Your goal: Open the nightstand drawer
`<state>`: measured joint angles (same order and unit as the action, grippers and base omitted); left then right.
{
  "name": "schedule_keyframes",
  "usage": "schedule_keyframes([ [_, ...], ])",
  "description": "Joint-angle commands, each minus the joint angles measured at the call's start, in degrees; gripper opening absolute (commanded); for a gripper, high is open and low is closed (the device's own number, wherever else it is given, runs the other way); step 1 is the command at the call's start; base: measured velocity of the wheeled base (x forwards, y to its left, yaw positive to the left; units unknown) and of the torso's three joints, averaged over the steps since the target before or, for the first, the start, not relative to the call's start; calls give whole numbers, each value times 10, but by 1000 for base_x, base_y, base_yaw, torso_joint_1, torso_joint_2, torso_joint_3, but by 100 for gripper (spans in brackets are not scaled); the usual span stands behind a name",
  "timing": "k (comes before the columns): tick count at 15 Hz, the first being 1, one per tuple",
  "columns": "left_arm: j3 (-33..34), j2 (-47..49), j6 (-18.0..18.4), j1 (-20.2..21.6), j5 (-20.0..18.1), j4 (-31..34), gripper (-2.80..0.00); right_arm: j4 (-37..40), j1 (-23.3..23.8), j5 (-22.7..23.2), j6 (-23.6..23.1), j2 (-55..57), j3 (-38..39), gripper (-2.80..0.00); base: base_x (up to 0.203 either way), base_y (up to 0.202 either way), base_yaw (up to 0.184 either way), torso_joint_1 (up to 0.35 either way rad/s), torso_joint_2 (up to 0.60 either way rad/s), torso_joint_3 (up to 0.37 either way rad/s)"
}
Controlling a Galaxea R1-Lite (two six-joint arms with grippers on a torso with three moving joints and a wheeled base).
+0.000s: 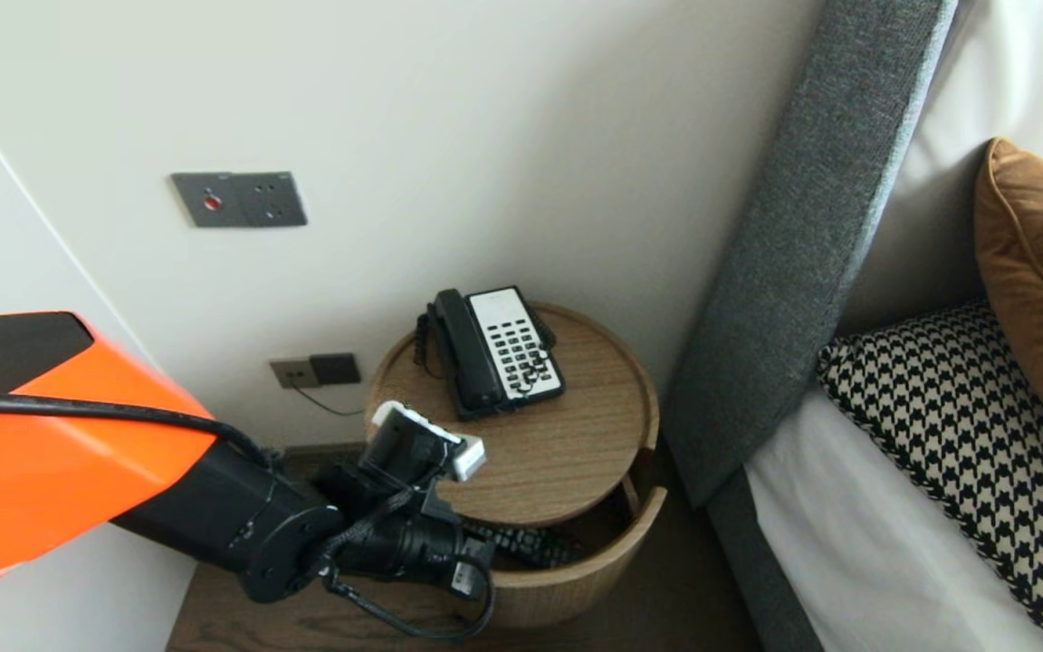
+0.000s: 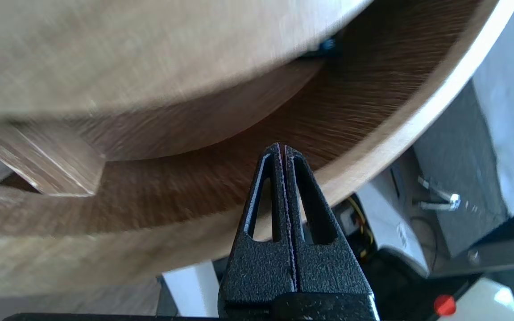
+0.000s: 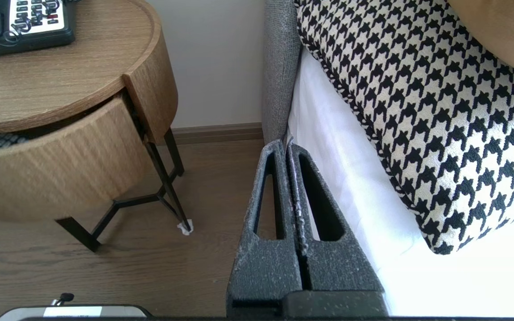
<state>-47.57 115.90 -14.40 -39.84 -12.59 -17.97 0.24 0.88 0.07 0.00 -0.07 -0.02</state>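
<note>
Black left gripper (image 2: 282, 149), fingers pressed together, tips inside the open curved oak drawer (image 2: 402, 133) of the round wooden nightstand (image 1: 540, 453). In that drawer a black remote control (image 1: 526, 543) lies just bedward of the gripper, long axis along the drawer front. Right gripper (image 3: 286, 147), closed, parked beside the bed (image 3: 350, 187), well apart.

A tall grey fabric headboard (image 1: 811, 254) runs up the right half of the scene. Left of it sits a desk telephone (image 1: 496, 349), with a black handset beside a white keypad and a coiled cord. Further left of the headboard, on the pale wall, a grey switch plate (image 1: 239, 198) with a red dot is mounted high. Below it, a socket plate (image 1: 315, 371) trails a thin cable. Right of the headboard lie a white sheet (image 1: 865, 543), a black-and-white houndstooth pillow (image 1: 965, 435) and a tan cushion (image 1: 1042, 299) against that pillow. Dark wooden floor (image 1: 684, 598) lies at the headboard's foot.
</note>
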Motion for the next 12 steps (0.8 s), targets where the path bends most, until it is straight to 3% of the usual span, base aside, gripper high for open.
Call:
schedule_keyframes([
  [1,17,0,-1,-8,-1,-9,-280,0,0,0,0,0,0,-280,0,0,0,0,0,0],
  [12,105,5,-1,-81,-2,-113,-280,0,0,0,0,0,-1,-280,0,0,0,0,0,0],
])
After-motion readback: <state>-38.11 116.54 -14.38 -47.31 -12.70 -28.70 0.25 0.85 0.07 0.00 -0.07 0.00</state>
